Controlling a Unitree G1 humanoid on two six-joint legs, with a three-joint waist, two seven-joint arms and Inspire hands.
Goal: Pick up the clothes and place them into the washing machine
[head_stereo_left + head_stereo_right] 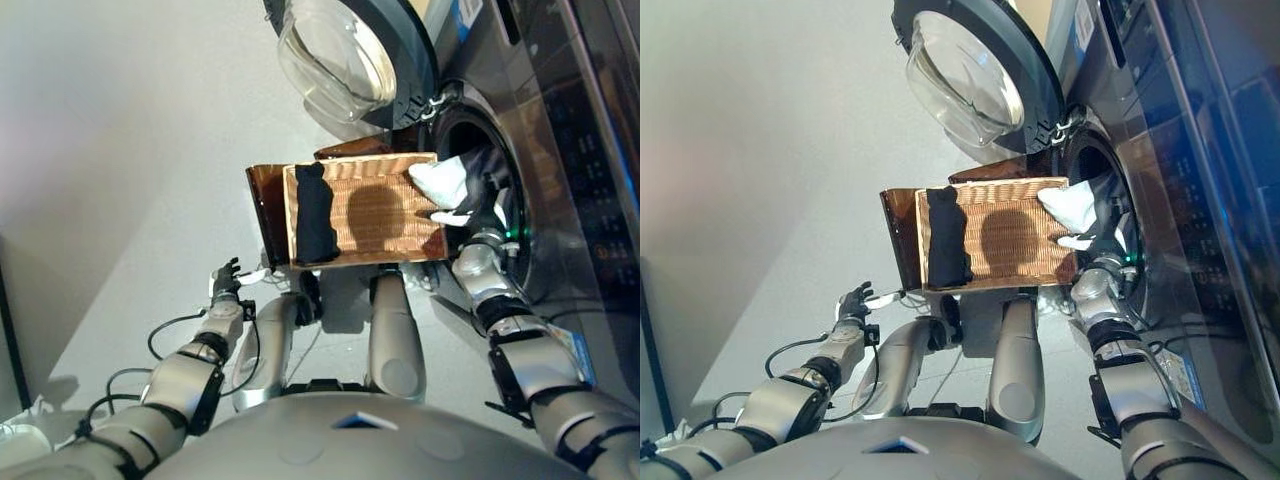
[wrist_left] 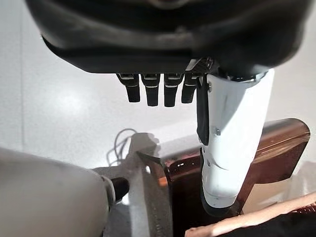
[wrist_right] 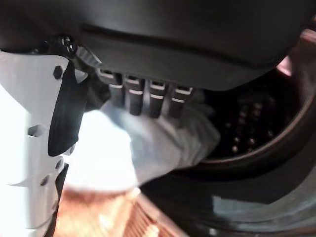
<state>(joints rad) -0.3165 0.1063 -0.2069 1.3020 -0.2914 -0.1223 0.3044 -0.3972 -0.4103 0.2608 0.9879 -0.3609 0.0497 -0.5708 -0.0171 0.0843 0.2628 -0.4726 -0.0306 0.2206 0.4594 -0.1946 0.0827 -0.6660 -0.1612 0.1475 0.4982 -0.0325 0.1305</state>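
Observation:
A woven basket (image 1: 385, 215) stands on a brown stool in front of the washing machine's round opening (image 1: 488, 150). A black garment (image 1: 315, 215) lies along the basket's left end. At the basket's right end, by the drum's rim, my right hand (image 1: 468, 212) is open over a white cloth (image 1: 443, 180). In the right wrist view its fingers (image 3: 148, 98) reach over the white cloth (image 3: 153, 143), with the dark drum (image 3: 247, 128) just past it. My left hand (image 1: 228, 278) hangs low at the left over the floor, open and holding nothing.
The washer's glass door (image 1: 340, 60) stands swung open to the left above the basket. The brown glossy stool (image 1: 265, 205) juts out past the basket's left side. The machine's dark front panel (image 1: 590, 180) runs down the right. Grey floor lies to the left.

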